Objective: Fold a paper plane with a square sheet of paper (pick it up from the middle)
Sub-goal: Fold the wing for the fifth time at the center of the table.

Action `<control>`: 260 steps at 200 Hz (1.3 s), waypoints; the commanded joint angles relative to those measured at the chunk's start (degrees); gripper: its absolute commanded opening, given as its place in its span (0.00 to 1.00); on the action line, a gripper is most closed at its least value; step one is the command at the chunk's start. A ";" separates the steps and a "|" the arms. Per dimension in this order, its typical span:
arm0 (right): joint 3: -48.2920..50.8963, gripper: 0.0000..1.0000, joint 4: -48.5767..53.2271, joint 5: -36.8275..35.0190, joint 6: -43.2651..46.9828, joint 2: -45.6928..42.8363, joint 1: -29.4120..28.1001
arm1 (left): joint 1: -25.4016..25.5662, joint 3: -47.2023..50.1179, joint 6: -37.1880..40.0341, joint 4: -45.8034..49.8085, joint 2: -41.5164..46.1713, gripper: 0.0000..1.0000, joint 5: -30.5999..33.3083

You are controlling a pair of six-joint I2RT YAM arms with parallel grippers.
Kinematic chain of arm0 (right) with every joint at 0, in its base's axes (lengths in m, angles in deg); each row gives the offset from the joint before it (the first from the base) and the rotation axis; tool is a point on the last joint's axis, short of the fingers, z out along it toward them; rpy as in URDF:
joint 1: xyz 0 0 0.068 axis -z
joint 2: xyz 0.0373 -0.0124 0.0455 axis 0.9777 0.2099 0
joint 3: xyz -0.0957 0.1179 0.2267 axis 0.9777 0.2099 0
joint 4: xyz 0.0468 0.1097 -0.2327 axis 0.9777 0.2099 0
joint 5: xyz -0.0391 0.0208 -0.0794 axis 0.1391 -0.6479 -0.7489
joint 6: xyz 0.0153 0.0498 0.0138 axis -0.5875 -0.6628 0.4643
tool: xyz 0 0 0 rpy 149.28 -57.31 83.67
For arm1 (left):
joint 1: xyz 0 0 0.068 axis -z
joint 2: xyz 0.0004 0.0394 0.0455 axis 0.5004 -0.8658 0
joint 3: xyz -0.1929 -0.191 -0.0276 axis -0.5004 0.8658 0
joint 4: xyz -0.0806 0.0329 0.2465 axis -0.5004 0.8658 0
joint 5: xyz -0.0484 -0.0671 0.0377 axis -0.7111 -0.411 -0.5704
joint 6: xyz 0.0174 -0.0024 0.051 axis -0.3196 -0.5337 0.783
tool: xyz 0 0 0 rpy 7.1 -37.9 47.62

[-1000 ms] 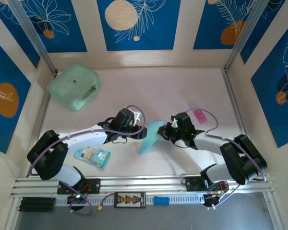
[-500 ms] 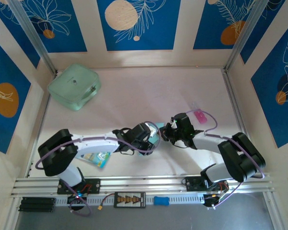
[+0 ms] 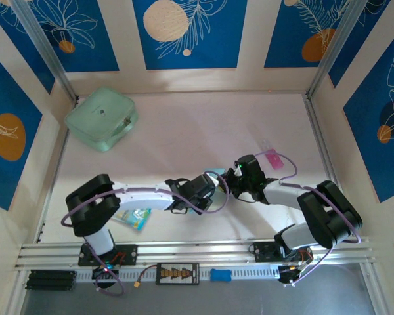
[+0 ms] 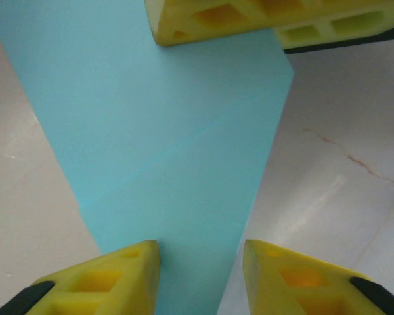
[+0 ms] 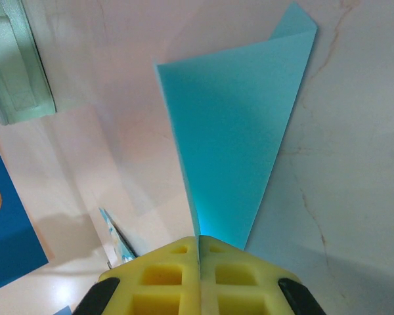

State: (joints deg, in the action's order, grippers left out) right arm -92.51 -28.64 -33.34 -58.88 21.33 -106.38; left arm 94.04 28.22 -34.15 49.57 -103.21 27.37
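Packet [image 3: 134, 218] print too small; right pincer [image 5: 198, 244] clamps folded blue sheet [image 5: 236, 151].

I see bright, even light coming from above. The far desk [image 3: 203, 111] shines white with some glare. The arms [image 3: 144, 193] drop soft shadows. In my left wrist view the close yellow jaws look a bit blurry. In my right wrist view the square sheet of paper [image 5: 236, 131] glows, with grey shadow beside it.

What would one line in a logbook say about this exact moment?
step: folding | right gripper: shut on blue paper sheet | left gripper: open, fingers either side of the sheet
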 commanded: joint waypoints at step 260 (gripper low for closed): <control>-2.10 0.02 1.94 0.61 -1.36 -0.81 -0.35 | 2.44 -3.68 1.54 4.99 -3.22 0.35 10.63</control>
State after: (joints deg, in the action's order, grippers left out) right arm -92.97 -27.37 -33.51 -59.73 20.47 -106.38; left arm 95.78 26.28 -33.43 52.32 -105.62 35.56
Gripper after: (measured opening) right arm 0.063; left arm 0.332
